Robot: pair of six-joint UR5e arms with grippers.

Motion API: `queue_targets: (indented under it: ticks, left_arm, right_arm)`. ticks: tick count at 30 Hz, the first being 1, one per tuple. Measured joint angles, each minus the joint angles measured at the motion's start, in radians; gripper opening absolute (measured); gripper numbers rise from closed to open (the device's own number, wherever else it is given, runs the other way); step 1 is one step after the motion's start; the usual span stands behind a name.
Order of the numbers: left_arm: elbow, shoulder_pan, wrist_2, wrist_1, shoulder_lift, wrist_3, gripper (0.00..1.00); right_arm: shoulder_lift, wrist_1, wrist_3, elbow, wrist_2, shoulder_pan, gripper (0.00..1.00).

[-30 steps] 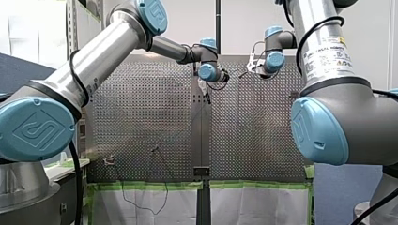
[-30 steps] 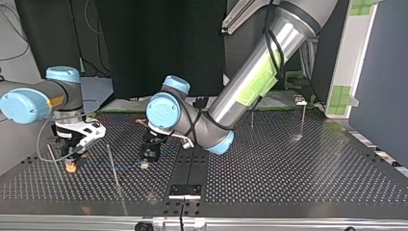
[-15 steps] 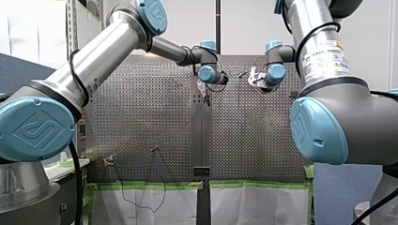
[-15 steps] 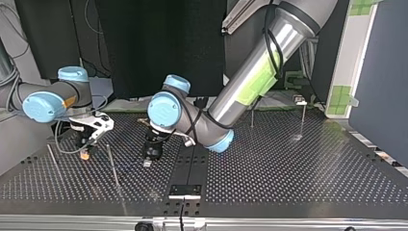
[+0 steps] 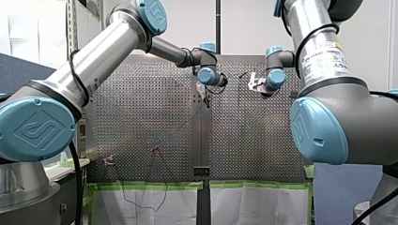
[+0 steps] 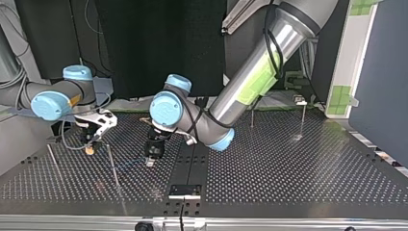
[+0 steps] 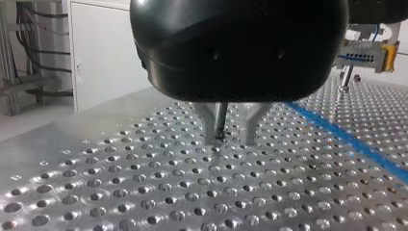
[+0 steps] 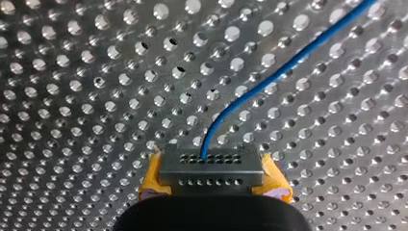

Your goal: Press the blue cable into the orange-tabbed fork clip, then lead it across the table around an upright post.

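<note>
A thin blue cable (image 8: pixel 250 91) comes out of a perforated metal block gripped between the yellow-padded right fingers (image 8: pixel 275 177). The cable leaves the block and runs ahead in a shallow curve over the perforated metal tabletop (image 8: pixel 72 96). The metal left fingers (image 7: pixel 208 124) point down with their tips close to the tabletop, released, with a gap between them. A thin dark pin (image 7: pixel 220 118) stands in that gap (what it is cannot be told). Beside the left fingers, apart from them, the cable lies flat.
</note>
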State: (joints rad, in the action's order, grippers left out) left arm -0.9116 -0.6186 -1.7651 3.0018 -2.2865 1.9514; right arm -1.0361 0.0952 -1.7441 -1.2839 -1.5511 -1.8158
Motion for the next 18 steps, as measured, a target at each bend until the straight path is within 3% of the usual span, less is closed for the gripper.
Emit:
queue_targets:
  ticks: [1, 2, 3, 5, 18]
  left_arm:
    - [0.0, 0.0, -0.006, 0.001, 0.0, 0.0, 0.65]
    - [0.0, 0.0, -0.013, 0.001, 0.0, 0.001, 0.76]
    - [0.0, 0.0, -0.018, 0.002, 0.0, 0.001, 0.76]
    - [0.0, 0.0, -0.028, 0.004, 0.0, 0.002, 0.99]
    - [0.0, -0.002, -0.029, 0.009, 0.0, 0.033, 0.99]
  right_arm:
    - [0.001, 0.004, -0.001, -0.002, 0.0, 0.0, 0.0]
    - [0.002, 0.009, -0.001, -0.005, 0.0, 0.0, 0.0]
    - [0.002, 0.012, -0.002, -0.006, 0.0, 0.0, 0.0]
    - [0.004, 0.017, -0.002, -0.008, 0.0, 0.001, 0.0]
    - [0.028, 0.022, 0.002, -0.016, -0.001, 0.002, 0.0]
